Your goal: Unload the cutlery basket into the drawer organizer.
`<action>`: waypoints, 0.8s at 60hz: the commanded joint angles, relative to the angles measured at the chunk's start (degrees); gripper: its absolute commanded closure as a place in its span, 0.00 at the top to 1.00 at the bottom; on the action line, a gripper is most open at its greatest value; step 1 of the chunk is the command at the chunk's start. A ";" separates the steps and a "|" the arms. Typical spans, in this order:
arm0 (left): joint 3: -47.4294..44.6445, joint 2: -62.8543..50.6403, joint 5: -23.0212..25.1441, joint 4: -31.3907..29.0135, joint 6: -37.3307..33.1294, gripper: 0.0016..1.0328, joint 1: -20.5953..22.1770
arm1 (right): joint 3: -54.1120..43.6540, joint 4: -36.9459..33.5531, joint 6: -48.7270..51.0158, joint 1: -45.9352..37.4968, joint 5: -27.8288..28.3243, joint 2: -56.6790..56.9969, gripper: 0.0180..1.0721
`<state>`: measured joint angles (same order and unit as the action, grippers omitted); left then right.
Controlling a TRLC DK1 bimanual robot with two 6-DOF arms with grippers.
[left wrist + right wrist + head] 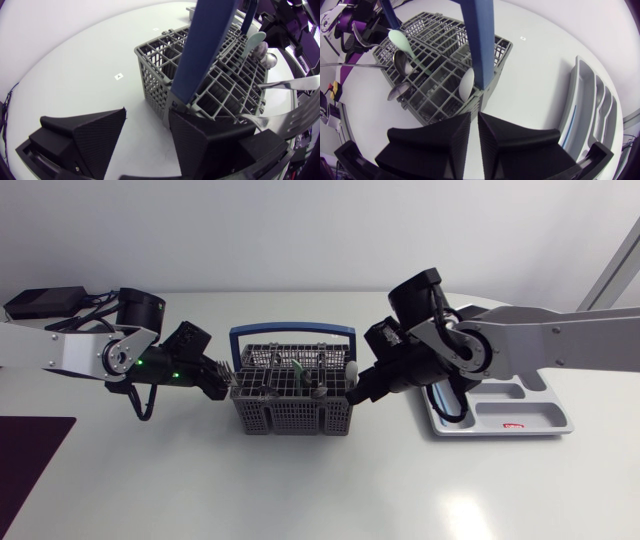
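The basket (pixel 290 408) stands in the middle of the desk (pixel 300 490), its blue handle (pixel 290 332) arched over it and cutlery standing in its cells. The organizer (pixel 545 405) lies to its right, well apart from it and partly under the right arm.

The left claw (pixel 224 380) is at the basket's left end and is wide, gripping nothing. In the left wrist view one of its fingers (pixel 85 135) is over bare desk, while the other sits right at the foot of the basket's end wall, where the handle's post comes down. The basket is ahead of that finger, not between the two. Whether the finger touches the wall I cannot tell.

The right claw (pixel 358 387) is at the basket's right end, at rim height. It is narrow, with only a slit between the fingers and nothing in it. In the right wrist view the handle's other post rises just ahead of the fingertips, with a white spoon (pixel 466 82) beside it and a pale green spoon (pixel 401 41) farther back. The organizer's long slots lie off to one side of this claw
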<state>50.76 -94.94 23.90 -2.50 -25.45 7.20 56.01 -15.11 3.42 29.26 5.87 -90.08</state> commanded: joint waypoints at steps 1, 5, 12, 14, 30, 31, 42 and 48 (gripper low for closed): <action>1.44 -0.51 3.26 0.66 1.19 0.80 1.24 | -0.81 1.49 0.36 1.42 0.64 1.05 0.18; 0.21 1.16 3.26 0.66 1.02 0.80 -0.61 | -1.52 1.49 1.41 0.98 -0.24 2.19 0.21; -3.30 6.08 3.43 0.39 -0.91 0.81 -3.77 | -3.10 1.23 3.00 -0.16 -0.42 4.04 0.55; -4.36 7.84 3.61 0.22 -1.79 0.81 -4.65 | -3.54 0.96 3.52 -0.78 -0.42 4.92 0.63; -9.37 22.51 10.20 -11.21 -13.92 0.81 -8.61 | -7.14 -1.67 7.92 -5.35 2.66 12.65 0.86; -9.28 23.04 10.46 -12.35 -14.98 0.81 -8.61 | -7.32 -1.85 8.09 -5.53 3.01 13.09 0.87; -5.94 25.68 13.98 -25.80 -26.23 0.96 -7.99 | -9.51 -3.43 9.85 -6.05 5.29 17.40 0.94; -2.16 24.10 17.58 -33.27 -30.89 0.96 -7.64 | -10.74 -3.96 10.38 -6.05 7.32 18.80 0.94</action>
<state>44.75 -69.91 39.24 -32.53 -50.30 -0.95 47.51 -18.11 12.36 23.53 12.21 -72.42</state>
